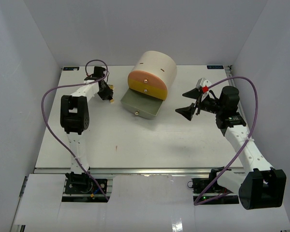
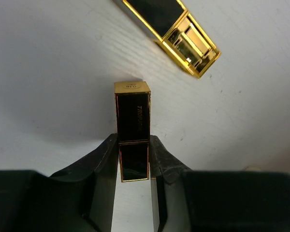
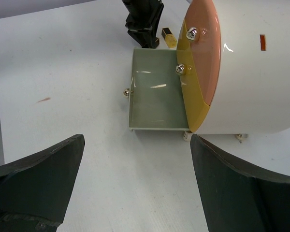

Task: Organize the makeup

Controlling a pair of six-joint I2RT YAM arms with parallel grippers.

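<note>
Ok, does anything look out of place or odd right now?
One loose lipstick lies slanted on the table, beyond the held lipstick in the left gripper. The drawer unit's green bottom drawer stands pulled out and empty.

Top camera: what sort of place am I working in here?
Likely a lab test booth, not a home: bare white walls close in a white table, the left arm and right arm are bolted at its near edge, and the props are a drawer unit and a lipstick in the left hand.
</note>
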